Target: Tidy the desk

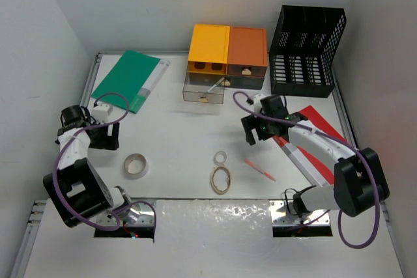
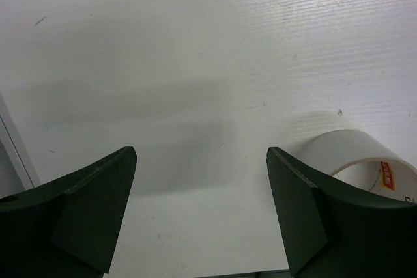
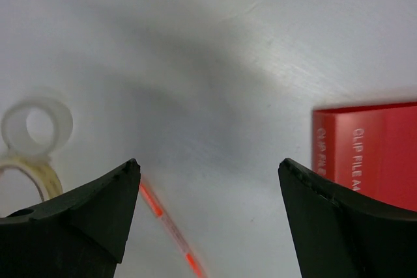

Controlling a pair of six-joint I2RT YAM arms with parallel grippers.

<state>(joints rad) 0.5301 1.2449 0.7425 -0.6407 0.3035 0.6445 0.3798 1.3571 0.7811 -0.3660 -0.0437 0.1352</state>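
The desk [image 1: 176, 135] is a white tabletop with metal rails. My left gripper [image 1: 104, 142] is open and empty above bare desk at the left; a white tape roll [image 1: 135, 164] lies to its right and shows beside the right finger in the left wrist view [image 2: 352, 151]. My right gripper [image 1: 256, 136] is open and empty over the middle right. An orange pen [image 1: 260, 169] lies just below it; the right wrist view shows the pen [image 3: 171, 229] by the left finger. A red clip file [image 1: 322, 128] lies under the right arm.
A green folder [image 1: 127, 79] lies at the back left. Yellow [image 1: 208, 49] and orange [image 1: 247, 50] drawer boxes stand at the back, with a grey drawer [image 1: 203, 89] pulled out. A black mesh basket [image 1: 306, 50] stands at the back right. Two tape rings [image 1: 221, 157], [image 1: 221, 179] lie centre front.
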